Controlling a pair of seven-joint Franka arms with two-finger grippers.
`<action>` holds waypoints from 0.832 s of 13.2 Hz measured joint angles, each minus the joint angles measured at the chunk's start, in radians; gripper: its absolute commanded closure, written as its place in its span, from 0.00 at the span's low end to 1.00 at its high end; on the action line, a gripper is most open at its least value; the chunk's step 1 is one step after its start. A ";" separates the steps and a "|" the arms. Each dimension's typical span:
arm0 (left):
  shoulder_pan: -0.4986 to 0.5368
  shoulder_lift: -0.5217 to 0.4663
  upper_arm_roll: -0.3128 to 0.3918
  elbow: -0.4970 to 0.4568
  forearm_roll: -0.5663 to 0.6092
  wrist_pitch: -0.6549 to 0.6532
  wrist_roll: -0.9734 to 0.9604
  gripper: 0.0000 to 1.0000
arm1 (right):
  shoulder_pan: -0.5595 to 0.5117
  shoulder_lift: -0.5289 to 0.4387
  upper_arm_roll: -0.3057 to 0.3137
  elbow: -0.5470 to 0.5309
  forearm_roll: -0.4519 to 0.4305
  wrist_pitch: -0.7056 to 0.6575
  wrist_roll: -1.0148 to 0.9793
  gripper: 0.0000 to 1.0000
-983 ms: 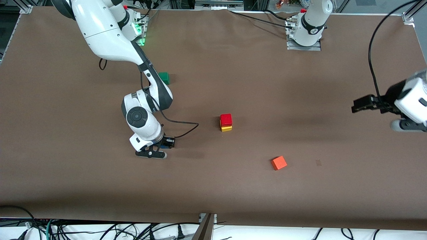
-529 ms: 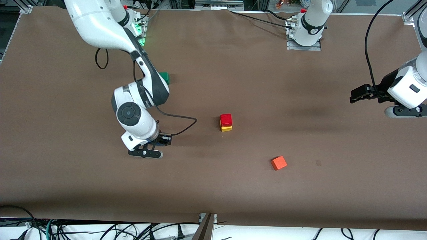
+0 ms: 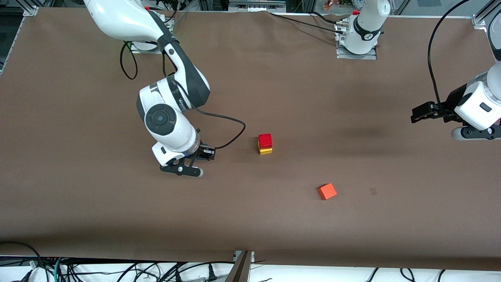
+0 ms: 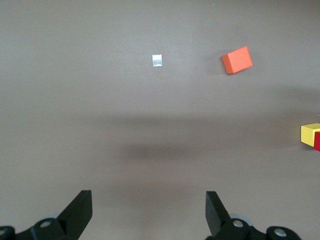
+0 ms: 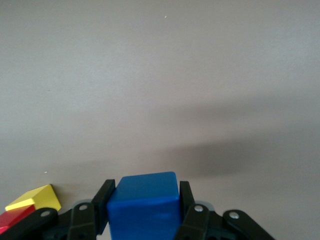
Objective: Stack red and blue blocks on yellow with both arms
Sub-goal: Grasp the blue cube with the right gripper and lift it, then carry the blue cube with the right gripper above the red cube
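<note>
Right gripper, up over bare table toward the right arm's end, clamped on blue block. Mid-table, red block on yellow. Left gripper waiting, spread wide, empty. Risk: off-centre release toppling the stack.

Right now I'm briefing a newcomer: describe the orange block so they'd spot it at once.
Start from the red block stacked on the yellow block in the middle of the table. The orange block lies alone, nearer the front camera and toward the left arm's end. It is paler than the red and sits skewed.
</note>
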 measured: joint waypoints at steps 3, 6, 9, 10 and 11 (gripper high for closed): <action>0.000 0.000 0.000 0.000 0.000 0.003 0.000 0.00 | 0.033 0.015 0.000 0.002 0.000 0.025 0.045 0.68; -0.004 0.000 -0.001 0.000 0.000 0.003 0.000 0.00 | 0.044 0.032 0.000 0.003 0.000 0.029 0.066 0.60; -0.003 0.000 0.000 0.000 0.000 0.003 0.000 0.00 | 0.055 0.053 0.000 0.003 -0.001 0.055 0.078 0.60; -0.002 0.000 0.000 0.000 0.000 0.003 0.000 0.00 | 0.058 0.060 0.000 0.003 -0.002 0.064 0.078 0.60; -0.002 0.000 0.000 0.000 0.000 0.003 0.000 0.00 | 0.061 0.069 -0.001 0.003 -0.003 0.072 0.079 0.60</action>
